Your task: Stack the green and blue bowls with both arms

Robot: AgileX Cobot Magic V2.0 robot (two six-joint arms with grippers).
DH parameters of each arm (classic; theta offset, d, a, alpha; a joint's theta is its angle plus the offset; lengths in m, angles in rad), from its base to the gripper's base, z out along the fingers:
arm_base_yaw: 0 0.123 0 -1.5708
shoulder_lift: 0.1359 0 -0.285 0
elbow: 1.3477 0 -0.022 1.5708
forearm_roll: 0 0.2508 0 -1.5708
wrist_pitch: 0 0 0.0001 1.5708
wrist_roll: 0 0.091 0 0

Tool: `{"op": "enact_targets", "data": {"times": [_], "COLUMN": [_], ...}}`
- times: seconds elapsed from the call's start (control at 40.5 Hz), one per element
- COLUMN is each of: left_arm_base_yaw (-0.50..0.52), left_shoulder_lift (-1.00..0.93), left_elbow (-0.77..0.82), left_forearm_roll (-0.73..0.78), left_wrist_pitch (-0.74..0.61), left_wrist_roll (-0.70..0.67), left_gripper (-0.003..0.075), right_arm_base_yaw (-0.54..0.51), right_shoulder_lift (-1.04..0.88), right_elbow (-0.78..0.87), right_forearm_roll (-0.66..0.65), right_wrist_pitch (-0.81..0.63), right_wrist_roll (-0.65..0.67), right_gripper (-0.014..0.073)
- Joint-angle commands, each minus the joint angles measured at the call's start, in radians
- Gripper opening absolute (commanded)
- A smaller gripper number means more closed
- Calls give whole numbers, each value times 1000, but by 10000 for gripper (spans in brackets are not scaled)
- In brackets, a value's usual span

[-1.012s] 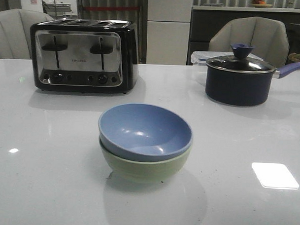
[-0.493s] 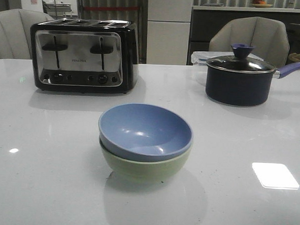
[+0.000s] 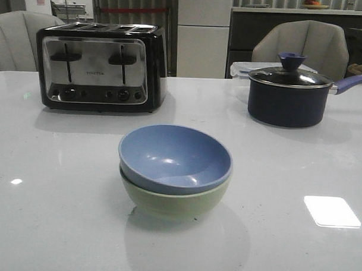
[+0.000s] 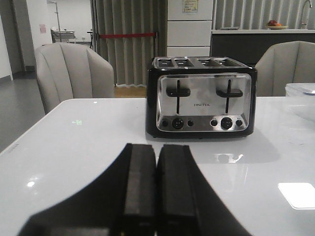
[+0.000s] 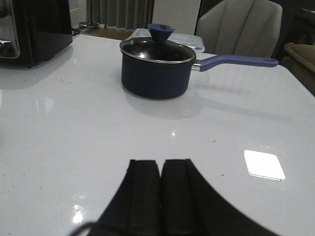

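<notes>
The dusty blue bowl (image 3: 175, 157) sits nested inside the pale sage green bowl (image 3: 172, 203) at the middle of the white table in the front view. Neither arm shows in the front view. My left gripper (image 4: 157, 147) is shut and empty, its fingers pressed together above the table, facing the toaster. My right gripper (image 5: 161, 163) is shut and empty above the table, facing the saucepan. Neither bowl shows in the wrist views.
A black and chrome toaster (image 3: 99, 67) stands at the back left, also in the left wrist view (image 4: 201, 96). A dark navy saucepan (image 3: 286, 96) with lid and purple-blue handle stands at the back right, also in the right wrist view (image 5: 155, 69). A clear container (image 3: 243, 69) sits behind it.
</notes>
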Motion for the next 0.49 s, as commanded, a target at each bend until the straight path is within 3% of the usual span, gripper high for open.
{"op": "enact_targets", "data": {"times": [0.0,0.469], "left_arm_base_yaw": [-1,-1], "left_shoulder_lift": [-21,-21], "left_elbow": [5,5], "left_forearm_roll": [-7,-7], "left_wrist_pitch": [-94,-94], "left_wrist_roll": [-10,-10], "left_gripper": [93,93], "right_arm_base_yaw": [-19,-26], "right_shoulder_lift": [-22,-21], "right_elbow": [-1,-1], "right_forearm_roll": [-5,9], "right_wrist_pitch": [-110,-138], "right_wrist_roll": [0,26], "right_gripper": [53,53]}}
